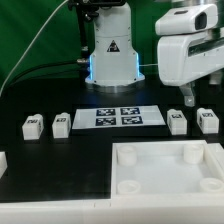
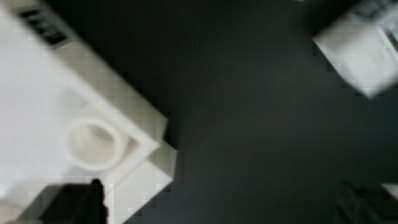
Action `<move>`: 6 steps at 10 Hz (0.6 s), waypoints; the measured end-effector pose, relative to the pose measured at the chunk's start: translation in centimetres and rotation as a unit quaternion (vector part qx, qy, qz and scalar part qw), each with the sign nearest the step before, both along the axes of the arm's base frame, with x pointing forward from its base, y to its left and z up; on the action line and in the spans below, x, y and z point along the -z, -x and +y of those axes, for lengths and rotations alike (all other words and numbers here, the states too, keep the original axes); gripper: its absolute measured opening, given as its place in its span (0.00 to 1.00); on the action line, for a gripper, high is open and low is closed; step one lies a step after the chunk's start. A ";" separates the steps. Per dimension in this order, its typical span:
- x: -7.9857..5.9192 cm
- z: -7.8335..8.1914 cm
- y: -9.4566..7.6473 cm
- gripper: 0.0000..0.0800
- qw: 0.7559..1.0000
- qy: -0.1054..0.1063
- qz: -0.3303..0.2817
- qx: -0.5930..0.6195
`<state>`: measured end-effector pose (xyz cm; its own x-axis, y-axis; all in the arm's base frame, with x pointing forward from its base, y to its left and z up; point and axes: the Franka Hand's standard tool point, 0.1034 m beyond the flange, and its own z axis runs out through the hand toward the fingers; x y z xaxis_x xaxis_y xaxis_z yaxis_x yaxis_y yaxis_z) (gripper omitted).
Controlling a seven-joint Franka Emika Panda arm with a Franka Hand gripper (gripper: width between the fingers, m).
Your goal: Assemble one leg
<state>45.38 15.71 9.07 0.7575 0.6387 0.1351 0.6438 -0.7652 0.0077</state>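
Observation:
Four small white legs with marker tags lie on the black table. Two are at the exterior view's left (image 1: pixel 31 125) (image 1: pixel 61 124) and two at its right (image 1: pixel 177 121) (image 1: pixel 207 121). The big white tabletop (image 1: pixel 130 170) with round corner sockets lies at the front. My gripper (image 1: pixel 200 92) hangs above the two right legs, apart from them, open and empty. The wrist view is blurred. It shows a tabletop corner with a socket (image 2: pixel 93 140), one leg (image 2: pixel 356 55), and nothing in my gripper (image 2: pixel 222 210), with two dark fingers (image 2: pixel 71 205) at the picture's bottom edge.
The marker board (image 1: pixel 119 117) lies flat between the two pairs of legs, in front of the robot base (image 1: pixel 110 55). A white piece (image 1: pixel 3 160) shows at the exterior view's left edge.

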 end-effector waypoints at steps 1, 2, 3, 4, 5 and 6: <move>0.6 0.0 -0.3 0.81 0.997 -0.023 -0.009 0.072; 0.8 -0.1 -0.2 0.81 0.993 -0.029 -0.002 0.118; 0.7 0.1 -0.2 0.81 0.984 -0.040 0.005 0.176; 0.8 0.1 -0.2 0.81 0.974 -0.048 0.011 0.223; 0.8 0.4 0.0 0.81 0.959 -0.057 0.020 0.278; 1.3 1.6 0.8 0.81 0.943 -0.060 0.036 0.327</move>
<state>44.56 17.27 7.74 0.9938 0.0165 0.1101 0.0308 -0.9911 -0.1293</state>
